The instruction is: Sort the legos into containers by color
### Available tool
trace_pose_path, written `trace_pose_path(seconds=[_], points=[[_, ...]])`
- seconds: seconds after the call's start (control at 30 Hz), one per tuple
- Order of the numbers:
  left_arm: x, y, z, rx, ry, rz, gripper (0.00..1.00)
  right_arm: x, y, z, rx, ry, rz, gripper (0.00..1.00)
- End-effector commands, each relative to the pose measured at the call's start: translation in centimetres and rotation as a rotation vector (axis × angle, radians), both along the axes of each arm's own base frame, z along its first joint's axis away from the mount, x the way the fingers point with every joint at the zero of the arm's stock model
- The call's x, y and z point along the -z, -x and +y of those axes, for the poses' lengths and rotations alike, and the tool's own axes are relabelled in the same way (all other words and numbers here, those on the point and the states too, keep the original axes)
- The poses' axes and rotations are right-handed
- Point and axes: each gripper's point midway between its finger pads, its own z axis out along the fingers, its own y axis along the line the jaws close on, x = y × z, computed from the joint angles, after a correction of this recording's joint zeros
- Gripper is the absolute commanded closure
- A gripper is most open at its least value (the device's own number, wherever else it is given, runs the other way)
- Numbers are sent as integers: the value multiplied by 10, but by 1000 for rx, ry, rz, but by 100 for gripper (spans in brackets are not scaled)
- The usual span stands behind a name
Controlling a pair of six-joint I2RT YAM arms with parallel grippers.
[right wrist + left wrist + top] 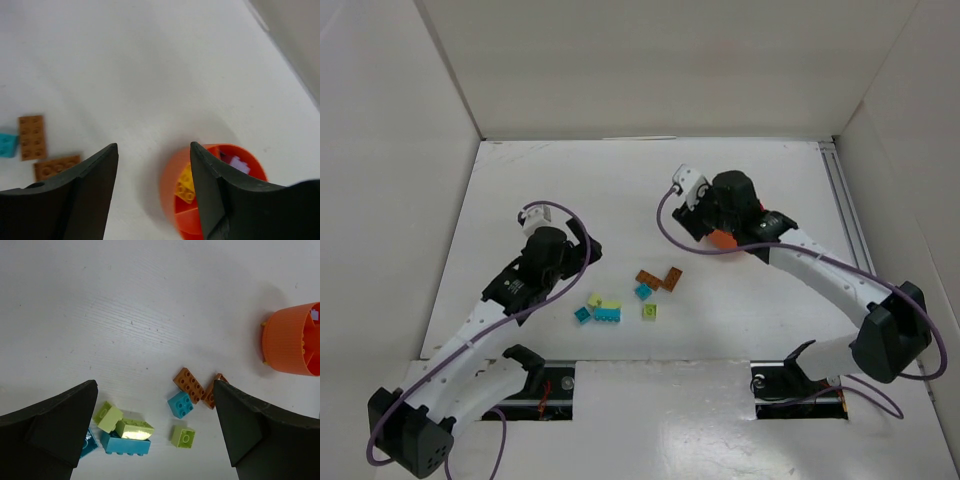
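Legos (608,314) not yet sorted lie loose on the white table (540,190), clustered near the middle, with the orange bowl (722,240) apart from them to the far right. Farthest left, the left gripper (155,385) hangs above the table with its jaws spread wide and nothing between them. The cluster sits just to its near-right in the overhead view, so this arm looks the closer one for the next pick. In its wrist view, a long teal brick (125,445) with two pale yellow-green bricks (134,428) on or against it lies toward the left finger. Its long axis runs roughly from finger to finger, so I judge the wrist would need turning to close across the narrow sides. Further right come a lime brick (183,436), a small teal brick (180,404) and two slanted brown plates (190,384). Farthest right, the right gripper (154,147) hangs over the bowl, jaws parted and empty. A yellow brick (186,184) and a lilac brick (236,163) appear to lie in different compartments.
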Motion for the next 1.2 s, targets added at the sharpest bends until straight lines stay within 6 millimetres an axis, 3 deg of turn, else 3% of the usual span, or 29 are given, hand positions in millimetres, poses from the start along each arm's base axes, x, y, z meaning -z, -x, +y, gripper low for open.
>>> trace_pose_path(seconds=[0.0,0.1,0.13,0.23,0.27,0.3,0.33,0.4,0.5,0.67,0.87,0.97,1.17], points=[[-9,8,-4,34,45,-25,0,17,35,27,-75,16,34,35],[-7,11,-3,28,57,-30,0,54,70,37,-30,72,151,33],[-5,14,-3,36,56,-17,0,61,71,29,39,69,182,33],[1,18,-3,41,63,3,0,83,91,18,351,-92,375,26],[4,19,-3,36,66,12,0,82,97,31,364,-169,393,19],[4,19,-6,49,84,-2,0,91,105,34,423,-254,436,19],[6,22,-9,71,90,-2,0,86,98,42,497,-376,441,19],[6,23,-11,83,102,-8,0,90,101,45,586,-461,461,18],[4,27,-15,113,118,-19,0,103,90,37,744,-518,437,16],[5,31,-19,153,124,-25,0,112,71,56,885,-608,466,16],[-6,38,-24,201,159,-56,0,145,65,55,1032,-577,472,24],[-7,41,-27,220,175,-61,0,151,64,54,1067,-538,474,31],[-16,46,-30,256,199,-100,0,173,63,57,1126,-490,495,37]])
